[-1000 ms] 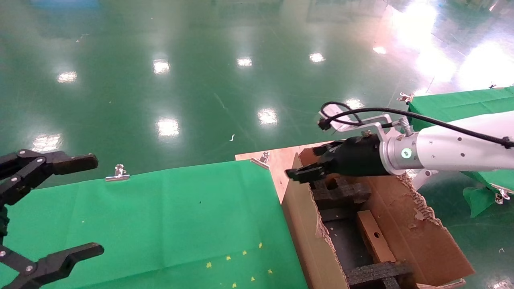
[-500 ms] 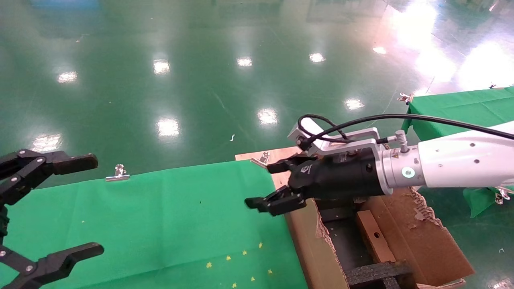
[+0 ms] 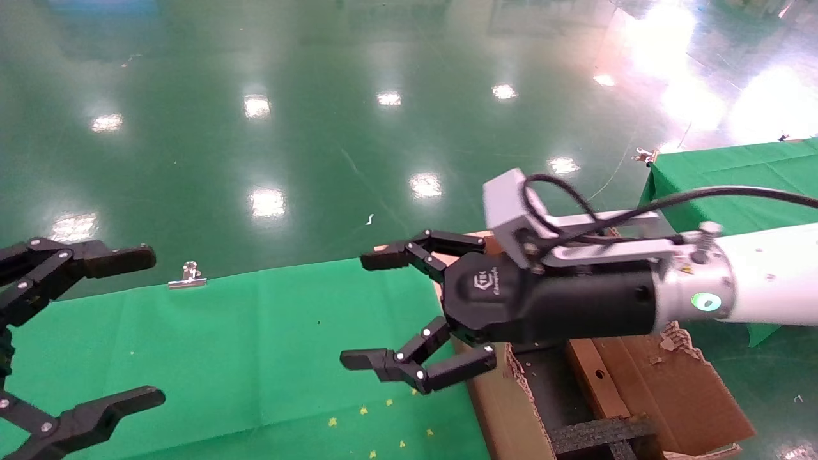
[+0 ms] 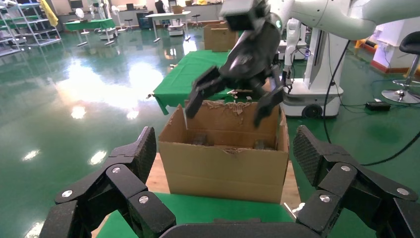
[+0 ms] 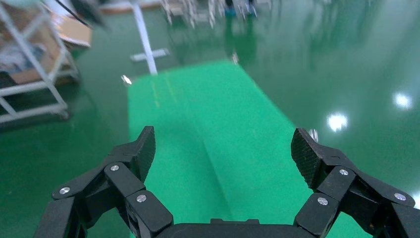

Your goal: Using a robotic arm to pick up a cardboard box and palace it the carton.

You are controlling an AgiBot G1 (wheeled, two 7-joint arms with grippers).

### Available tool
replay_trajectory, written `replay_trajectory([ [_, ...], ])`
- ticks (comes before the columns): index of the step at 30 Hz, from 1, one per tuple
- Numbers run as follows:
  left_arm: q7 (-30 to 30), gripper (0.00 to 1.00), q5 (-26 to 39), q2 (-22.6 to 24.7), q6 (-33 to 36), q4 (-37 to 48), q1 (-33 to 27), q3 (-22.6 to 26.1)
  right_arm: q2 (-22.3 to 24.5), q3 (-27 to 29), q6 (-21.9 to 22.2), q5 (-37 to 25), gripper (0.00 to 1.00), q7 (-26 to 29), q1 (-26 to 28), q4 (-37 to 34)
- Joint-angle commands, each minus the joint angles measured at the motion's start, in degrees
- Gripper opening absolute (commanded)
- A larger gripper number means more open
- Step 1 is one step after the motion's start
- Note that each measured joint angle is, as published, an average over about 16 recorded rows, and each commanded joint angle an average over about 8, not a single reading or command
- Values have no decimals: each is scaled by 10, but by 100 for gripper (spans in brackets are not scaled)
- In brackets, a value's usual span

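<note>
The small cardboard box (image 3: pixel 604 383), flat and brown with a round hole, lies inside the carton (image 3: pixel 690 396) between black foam inserts (image 3: pixel 601 434). The white robotic arm's right gripper (image 3: pixel 367 310) is open and empty. It hangs above the green table's right edge, just left of the carton. The left wrist view shows it (image 4: pixel 228 111) above the carton (image 4: pixel 225 168). In its own view the right gripper (image 5: pixel 223 151) spreads over green cloth. My left gripper (image 3: pixel 142 326) is open and empty at the table's left edge, and its own view (image 4: pixel 225 151) faces the carton.
A green cloth table (image 3: pixel 255 332) with a metal clip (image 3: pixel 187 276) and yellow specks (image 3: pixel 383 409) lies left of the carton. A second green table (image 3: pixel 735 166) stands far right. Glossy green floor lies beyond. A wheeled robot base (image 4: pixel 312 99) stands behind the carton.
The right gripper has come out from over the carton's far end, moved left and nearer over the green table, and kept its fingers wide open. The small box stays in the carton. The left gripper has not moved.
</note>
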Motion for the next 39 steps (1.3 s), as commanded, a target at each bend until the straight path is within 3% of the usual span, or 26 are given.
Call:
replay_trajectory([
  [1, 0, 100, 0, 0, 0, 0, 0, 0, -3, 29, -19, 27, 100, -34, -18, -2],
  [6, 0, 100, 0, 0, 0, 0, 0, 0, -8, 81, -53, 76, 100, -93, -49, -5],
  [11, 0, 100, 0, 0, 0, 0, 0, 0, -11, 104, -68, 98, 100, -113, -64, -6],
  [39, 0, 100, 0, 0, 0, 0, 0, 0, -8, 80, -53, 76, 100, -94, -50, -5],
])
